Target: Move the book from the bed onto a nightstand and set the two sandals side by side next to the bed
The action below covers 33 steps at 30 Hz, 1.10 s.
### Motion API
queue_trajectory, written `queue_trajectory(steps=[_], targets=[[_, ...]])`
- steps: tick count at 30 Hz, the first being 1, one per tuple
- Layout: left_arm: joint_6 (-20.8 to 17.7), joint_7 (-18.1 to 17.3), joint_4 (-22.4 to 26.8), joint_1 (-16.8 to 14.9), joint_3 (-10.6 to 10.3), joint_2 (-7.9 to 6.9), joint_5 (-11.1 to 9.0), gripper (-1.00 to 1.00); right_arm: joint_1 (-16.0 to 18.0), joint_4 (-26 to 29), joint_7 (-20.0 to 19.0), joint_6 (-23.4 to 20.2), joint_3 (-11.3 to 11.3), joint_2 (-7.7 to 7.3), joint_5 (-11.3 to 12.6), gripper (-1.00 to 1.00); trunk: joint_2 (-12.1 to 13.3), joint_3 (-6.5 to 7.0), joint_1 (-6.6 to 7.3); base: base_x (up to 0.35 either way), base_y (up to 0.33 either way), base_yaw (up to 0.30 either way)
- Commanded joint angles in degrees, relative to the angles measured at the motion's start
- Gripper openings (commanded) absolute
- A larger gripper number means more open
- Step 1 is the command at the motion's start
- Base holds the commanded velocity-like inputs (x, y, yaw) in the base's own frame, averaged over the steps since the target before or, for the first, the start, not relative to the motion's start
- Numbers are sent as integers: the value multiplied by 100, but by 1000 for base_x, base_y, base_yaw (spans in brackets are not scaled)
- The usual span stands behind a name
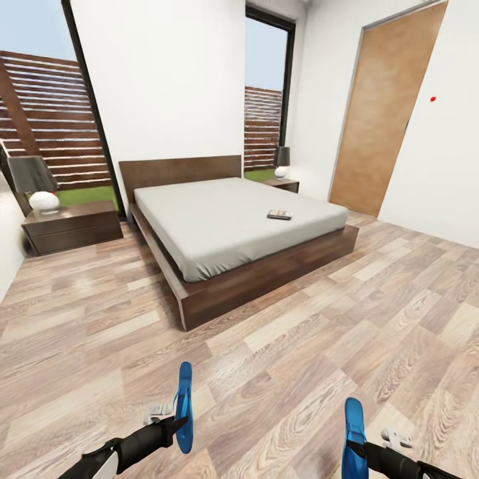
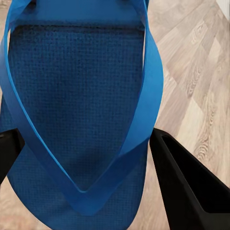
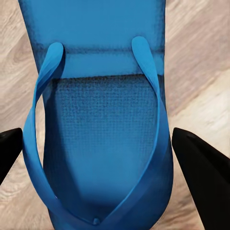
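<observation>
Wood-plank floor (image 1: pixel 279 359), white walls, bed (image 1: pixel 233 226) mid-frame with book (image 1: pixel 279 214) on mattress, right of centre. Nightstand (image 1: pixel 72 227) at left. Left gripper (image 1: pixel 178 420) and right gripper (image 1: pixel 351 447) each clamped on a sandal (image 1: pixel 183 407), (image 1: pixel 354 432) at bottom edge; right sandal cut off.

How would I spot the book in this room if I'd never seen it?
Find the big bed with the grey mattress in the middle of the room. On its far right part, near the wooden door, lies the book, small, flat and dark, alone on the pale mattress.
</observation>
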State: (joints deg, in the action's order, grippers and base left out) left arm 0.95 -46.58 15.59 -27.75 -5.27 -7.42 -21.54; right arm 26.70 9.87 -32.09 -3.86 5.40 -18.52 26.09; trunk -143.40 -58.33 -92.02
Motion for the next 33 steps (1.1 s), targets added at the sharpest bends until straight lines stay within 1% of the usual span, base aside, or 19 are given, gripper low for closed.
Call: queue_trajectory(steps=[1, 2, 3, 7, 9, 10, 12, 13, 14, 15, 16, 19, 22, 24, 27, 29, 33], targets=[[19, -9, -3, -3, -50, -4, -35, -100, 1, 4, 1, -36, 49, 8, 57, -100, 0, 18, 4, 0, 0, 0], [19, -7, -3, -3, -51, -1, -35, -100, 3, 2, 14, -36, 58, 53, 50, -100, 1, 40, 6, 0, 0, 0], [19, -4, -3, -3, -52, 6, -35, -100, 4, 0, 24, -39, 64, 127, 41, -100, 2, 62, 9, 0, 0, 0], [19, 1, -3, -3, -53, 22, -35, -100, 5, -4, 109, -44, 73, 662, 23, -100, 8, 151, 19, 0, 0, 0], [19, 92, -3, -3, -53, 22, -35, -100, 5, -3, 434, -45, 74, 898, 17, -100, 10, 195, 24, 0, 0, 0], [19, 160, -3, -3, -52, 22, -35, -100, 6, -3, 537, -45, 75, 950, 16, -100, 12, 217, 27, 0, 0, 0], [19, 569, 2, -3, -51, 22, -32, -100, 4, -3, 850, -45, 70, 1109, 12, -100, 14, 261, 32, 0, 0, 0], [22, 899, 4, -3, -54, 22, -29, -100, 5, -3, 961, -45, 64, 1167, 11, -100, 16, 283, 35, 0, 0, 0], [23, 982, 4, -3, -55, 22, -28, -100, 4, -3, 984, -45, 63, 1179, 11, -100, 56, 301, 57, 0, 0, 0], [25, 1143, 2, -3, -59, 26, -31, -100, 3, -3, 1028, -44, 60, 1203, 10, -100, 96, 319, 79, 0, 0, 0], [26, 1207, 0, -3, -60, 27, -33, -100, 2, -3, 1044, -41, 59, 1212, 10, -100, 136, 337, 100, 0, 0, 0], [27, 1292, -24, -3, -62, 29, -34, -100, 0, -15, 1066, -37, 58, 1230, 15, -100, 256, 391, 166, 0, 0, 0], [52, 1329, -201, -3, -78, 27, -13, -100, -12, -152, 1071, -18, 58, 1235, 17, -100, 377, 445, 232, 0, 0, 0], [75, 1339, -261, -3, -167, 24, 34, -100, -20, -337, 1073, 28, 58, 1236, 14, -100, 457, 481, 276, 0, 0, 0], [95, 1345, -293, -3, -376, 36, 209, -100, -24, -498, 1073, 102, 58, 1236, 13, -100, 577, 535, 342, 0, 0, 0], [137, 1350, -306, -3, -438, 127, 311, -100, -24, -533, 1073, 119, 58, 1237, 16, -100, 657, 571, 386, 0, 0, 0], [269, 1361, -369, -3, -471, 291, 381, -100, -25, -552, 1066, 129, 52, 1229, 31, -100, 818, 642, 474, 0, 0, 0]])
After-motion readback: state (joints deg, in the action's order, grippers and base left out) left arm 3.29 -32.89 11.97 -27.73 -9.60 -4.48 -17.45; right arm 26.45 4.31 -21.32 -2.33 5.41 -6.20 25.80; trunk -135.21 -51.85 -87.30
